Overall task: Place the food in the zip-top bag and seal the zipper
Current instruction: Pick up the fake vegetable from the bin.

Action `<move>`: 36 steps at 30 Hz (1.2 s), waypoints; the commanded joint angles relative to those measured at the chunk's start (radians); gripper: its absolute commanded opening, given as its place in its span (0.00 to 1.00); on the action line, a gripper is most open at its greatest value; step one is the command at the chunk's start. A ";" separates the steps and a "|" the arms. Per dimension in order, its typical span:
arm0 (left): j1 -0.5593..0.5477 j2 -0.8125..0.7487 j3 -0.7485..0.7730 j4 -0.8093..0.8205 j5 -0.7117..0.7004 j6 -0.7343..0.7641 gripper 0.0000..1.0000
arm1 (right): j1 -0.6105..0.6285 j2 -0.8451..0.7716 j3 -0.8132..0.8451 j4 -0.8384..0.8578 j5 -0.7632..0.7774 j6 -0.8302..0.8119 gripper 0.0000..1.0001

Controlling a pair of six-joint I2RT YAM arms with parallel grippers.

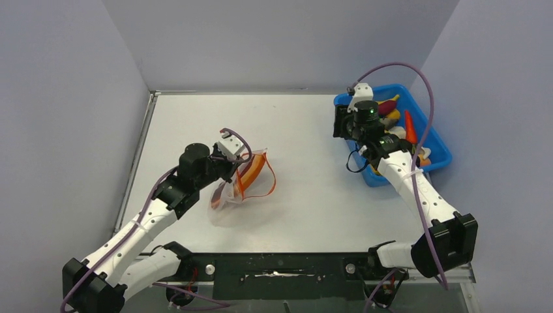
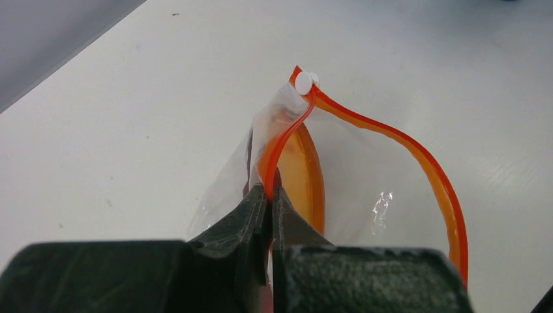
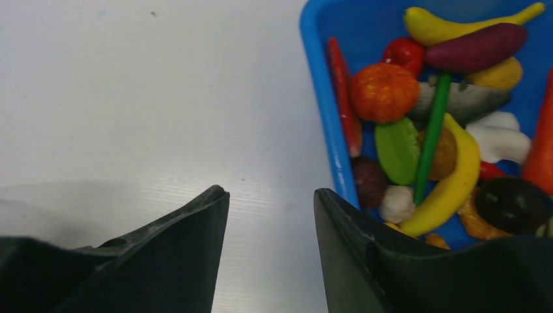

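While its mouth gapes in a wide loop, the clear bag (image 1: 227, 195) lies on the white table (image 1: 306, 140), at about 9 o'clock from the table's middle in the overhead view. The red-orange zipper (image 2: 417, 153) along that mouth is unsealed, its two sides bowed apart and meeting at a small white slider (image 2: 303, 83). The left gripper (image 2: 270, 195), fingers pressed together, pinches one side of the zipper near the strip's lower end. An orange shape (image 2: 306, 173) shows through the plastic just beyond the fingertips; what it is cannot be told.

The food (image 3: 417, 130) sits well apart from the bag, heaped in a blue tray (image 1: 440, 147) at roughly 2 o'clock on the table. In the heap are a yellow banana (image 3: 453, 179), a purple eggplant (image 3: 476, 47), a ribbed orange ball (image 3: 383, 91), a green piece (image 3: 398, 150) and a long red pepper (image 3: 344, 98) against the tray's wall.

The right gripper (image 3: 270, 202) hangs over bare table just at 9 o'clock of the tray's rim, its fingers spread with nothing between them.
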 commanded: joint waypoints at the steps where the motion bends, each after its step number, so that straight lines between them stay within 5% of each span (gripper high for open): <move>1: -0.011 -0.017 0.033 0.025 0.005 0.044 0.00 | -0.111 0.008 0.061 0.009 0.063 -0.079 0.51; 10: -0.013 -0.148 -0.131 0.119 0.083 -0.129 0.00 | -0.330 0.137 0.091 0.037 0.027 -0.042 0.50; 13: -0.014 -0.165 -0.146 0.116 0.085 -0.154 0.00 | -0.375 0.177 0.080 0.074 0.009 -0.040 0.42; 36: -0.015 -0.213 -0.219 0.117 0.129 -0.135 0.00 | -0.491 0.428 0.005 0.226 -0.062 0.061 0.33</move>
